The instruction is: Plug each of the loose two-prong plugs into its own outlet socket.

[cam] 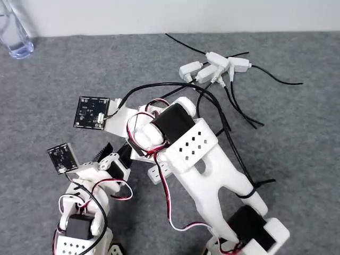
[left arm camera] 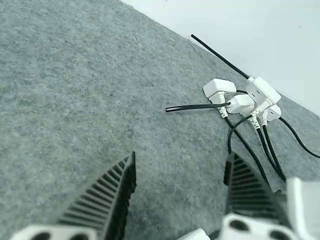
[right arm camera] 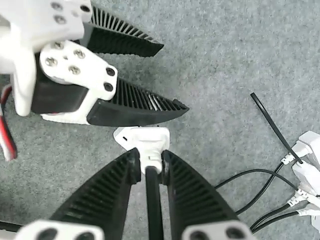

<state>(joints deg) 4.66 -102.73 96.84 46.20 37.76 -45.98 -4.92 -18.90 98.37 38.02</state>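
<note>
Right gripper (right arm camera: pixel 150 159) pinches plug (right arm camera: pixel 142 136); left gripper (left arm camera: pixel 181 160) gapes alongside; outlet strip (left arm camera: pixel 262 90) well apart.

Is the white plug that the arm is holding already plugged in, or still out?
Out. The plug sits pinched in the right end effector, over grey carpet, apart from the power strip.

I'm watching two white arms. The right arm (cam: pixel 212 175) is showing black servo blocks (cam: pixel 172 123) and a plate (cam: pixel 194 143) punched with square holes; red-and-white wires (cam: pixel 168 196) are looping over it and a black cable (cam: pixel 238 154) is running alongside. The left gripper (right arm camera: pixel 175 77) and right gripper (right arm camera: pixel 150 160) are wearing black ribbed fingers (right arm camera: pixel 105 195) (silver screws (right arm camera: pixel 75 65) are dotting the left one's knuckle). Dark circuit boards (cam: pixel 91 112) are riding the wrists.
</note>
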